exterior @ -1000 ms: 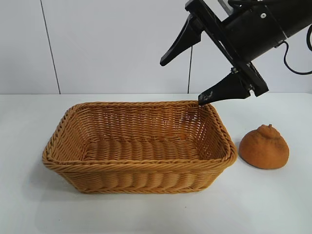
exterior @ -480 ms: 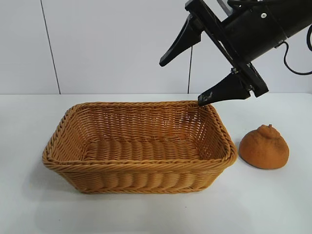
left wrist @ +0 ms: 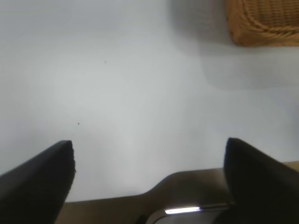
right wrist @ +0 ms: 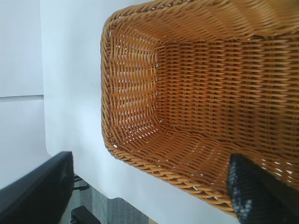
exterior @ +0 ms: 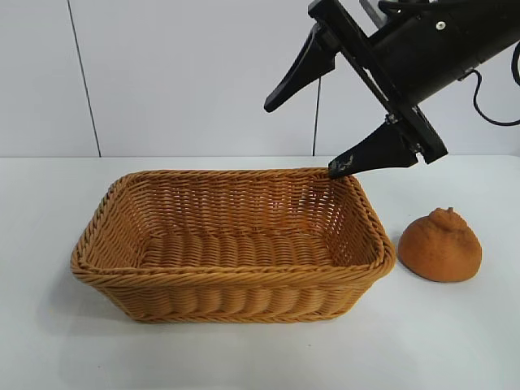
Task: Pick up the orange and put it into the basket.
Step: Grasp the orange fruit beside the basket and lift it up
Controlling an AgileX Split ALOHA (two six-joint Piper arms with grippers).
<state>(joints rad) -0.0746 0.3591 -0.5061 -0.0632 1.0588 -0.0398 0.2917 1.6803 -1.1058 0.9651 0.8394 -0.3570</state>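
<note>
The dull-orange fruit, the orange [exterior: 440, 245], sits on the white table just right of the basket [exterior: 231, 276], apart from it. The basket is wicker, rectangular and empty; its inside fills the right wrist view [right wrist: 210, 93]. My right gripper [exterior: 305, 134] hangs wide open and empty in the air above the basket's far right corner, up and left of the orange. My left gripper [left wrist: 149, 154] is open and empty over bare table, with a corner of the basket [left wrist: 264, 23] far ahead of it. It is out of the exterior view.
The white table [exterior: 455, 341] spreads all round the basket, with a plain white wall behind. In the right wrist view the table's edge [right wrist: 98, 186] shows, with grey floor and a dark object [right wrist: 81, 215] below it.
The right gripper has barely shifted; its upper finger has edged slightly left. The orange and the basket have not moved.
</note>
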